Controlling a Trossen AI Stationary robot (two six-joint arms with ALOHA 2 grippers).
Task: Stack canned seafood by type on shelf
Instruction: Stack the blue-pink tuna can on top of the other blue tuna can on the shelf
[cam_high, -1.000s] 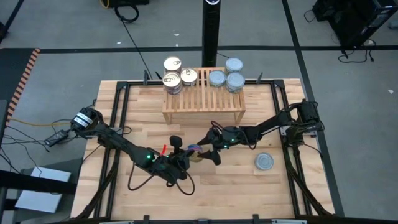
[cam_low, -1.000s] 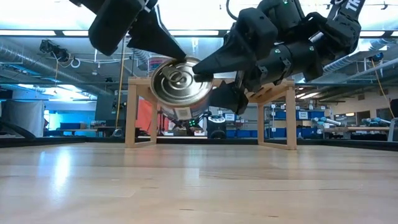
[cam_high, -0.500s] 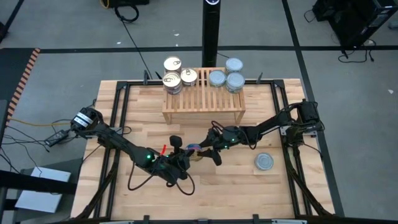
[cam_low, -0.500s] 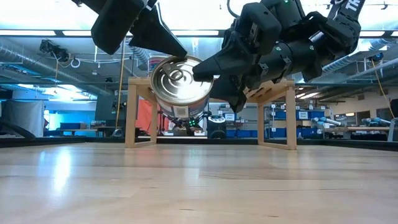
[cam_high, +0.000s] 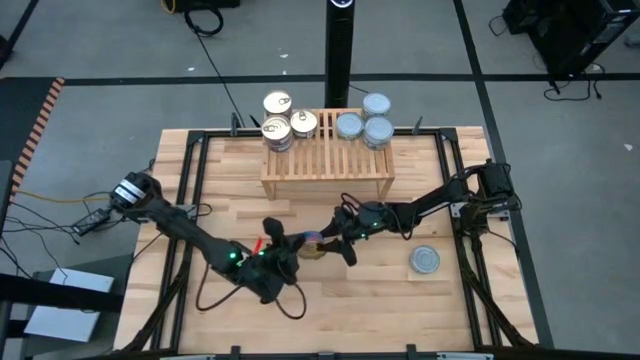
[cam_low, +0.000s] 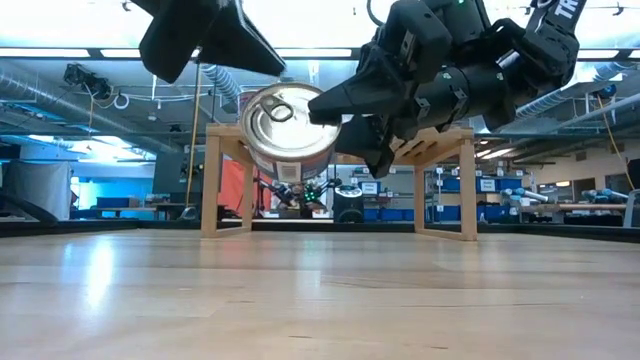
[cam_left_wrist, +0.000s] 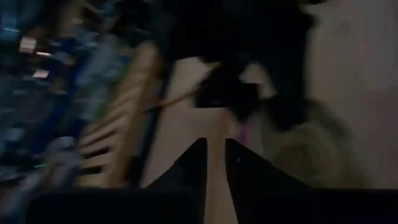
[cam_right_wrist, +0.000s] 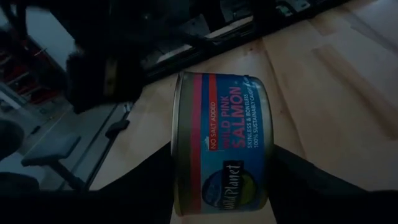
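A salmon tin (cam_right_wrist: 224, 143) with a blue label and a gold pull-tab lid (cam_low: 285, 120) hangs above the table's middle, lid toward the near edge. My right gripper (cam_high: 328, 243) is shut on it, reaching in from the right. My left gripper (cam_left_wrist: 214, 155) stands just left of the tin and a little higher (cam_low: 270, 65), slightly open and holding nothing. The wooden shelf (cam_high: 327, 160) at the far middle carries gold-lidded tins (cam_high: 290, 127) on its left and blue-silver ones (cam_high: 363, 127) on its right. My right gripper pinches the tin across its two flat ends, one finger (cam_low: 335, 102) on the right part of the lid and the other on the bottom (cam_right_wrist: 273, 168). The fingers come nearly level from the table's right. The tin lies on its side, lifted clear.
One blue-silver tin (cam_high: 425, 260) lies on the table at the near right. Two more tins (cam_high: 277, 103) (cam_high: 376, 104) show at the shelf's far edge. The bare tabletop (cam_high: 380, 310) stretches along the near side.
My right gripper has shut on the tin's ends. My left gripper has let go of the tin's upper left edge, opened a little, and drawn back up and toward the table's left. The tin now stays with my right gripper, lid a bit more upright.
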